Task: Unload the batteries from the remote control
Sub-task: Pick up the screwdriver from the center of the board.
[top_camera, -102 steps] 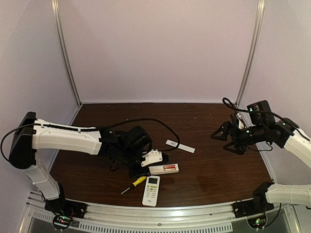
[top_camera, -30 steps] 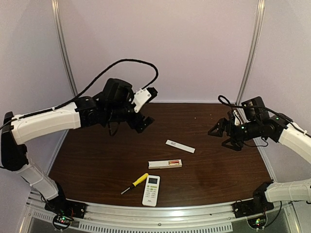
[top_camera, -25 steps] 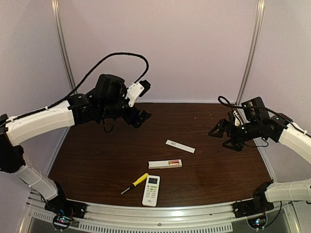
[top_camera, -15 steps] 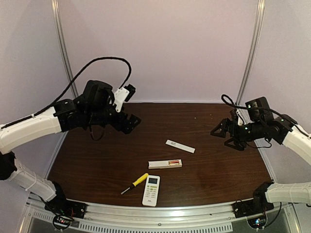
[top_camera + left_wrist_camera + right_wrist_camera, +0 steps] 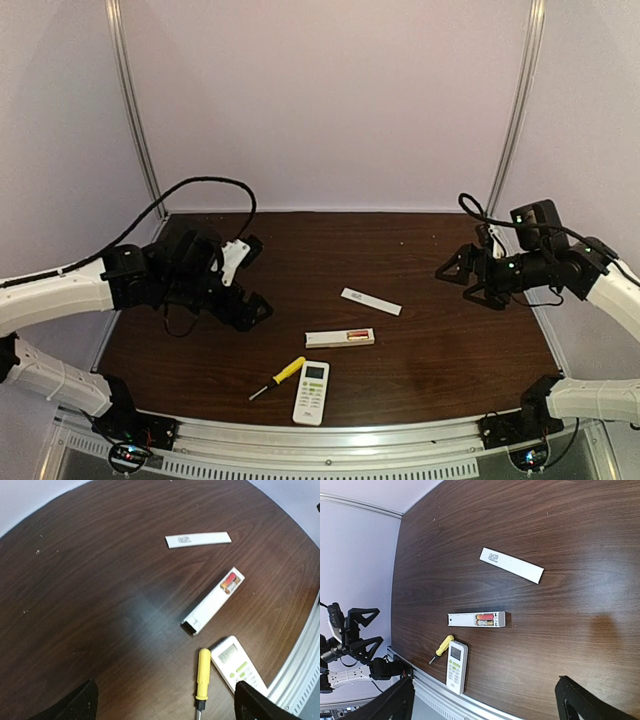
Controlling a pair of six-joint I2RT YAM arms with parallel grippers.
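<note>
Pre-grasp stage, with left fingers and right fingers spread wide and empty. Next: descend onto open remote control, pinch batteries, lift out.

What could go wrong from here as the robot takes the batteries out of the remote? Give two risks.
1. The batteries sit sunk in one end of the open remote, which lies loose on the table. A poke may slide it along instead of lifting a cell.
2. The second remote and the screwdriver lie right beside it, so an arm coming down could knock them or go for the wrong remote.
</note>
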